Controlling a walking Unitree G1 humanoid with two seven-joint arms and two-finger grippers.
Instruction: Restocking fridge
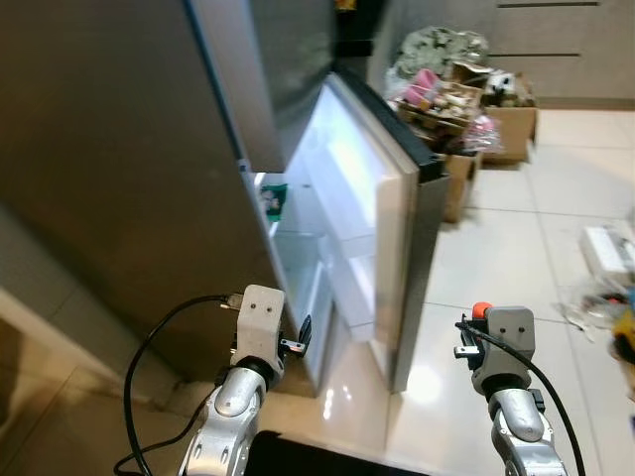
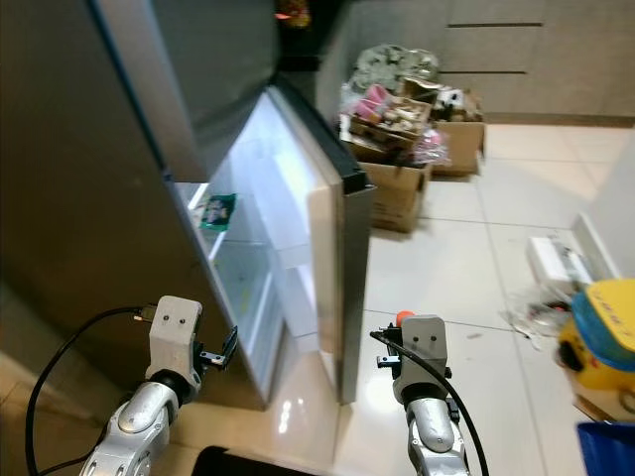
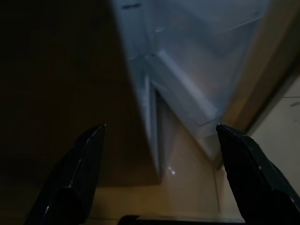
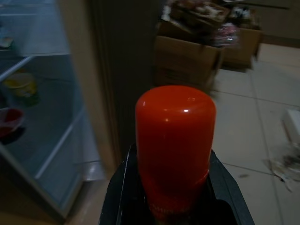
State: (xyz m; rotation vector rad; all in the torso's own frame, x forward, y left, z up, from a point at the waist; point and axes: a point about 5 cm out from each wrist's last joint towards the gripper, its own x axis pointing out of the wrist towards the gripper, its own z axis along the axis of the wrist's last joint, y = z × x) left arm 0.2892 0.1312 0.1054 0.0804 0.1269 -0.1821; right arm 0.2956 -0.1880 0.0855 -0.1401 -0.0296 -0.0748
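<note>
Nearest, the right gripper [image 4: 176, 206] is clamped around a red-capped bottle [image 4: 174, 140], held up in front of the robot over the pale tiled floor [image 1: 496, 258]. To its left, the left gripper [image 3: 159, 187] holds nothing, its 2 black fingers [image 3: 75, 178] spread wide and aimed at the lower part of the fridge [image 1: 119, 178]. Just beyond both grippers stands the open fridge door [image 1: 382, 228], swung out with its white inner shelves lit. Inside the fridge, a small green packet [image 1: 273, 198] sits on a shelf. Farther right, cardboard boxes [image 1: 466, 119] heaped with clutter rest against the far wall, and a yellow and blue item [image 2: 605, 337] lies at the right edge.
</note>
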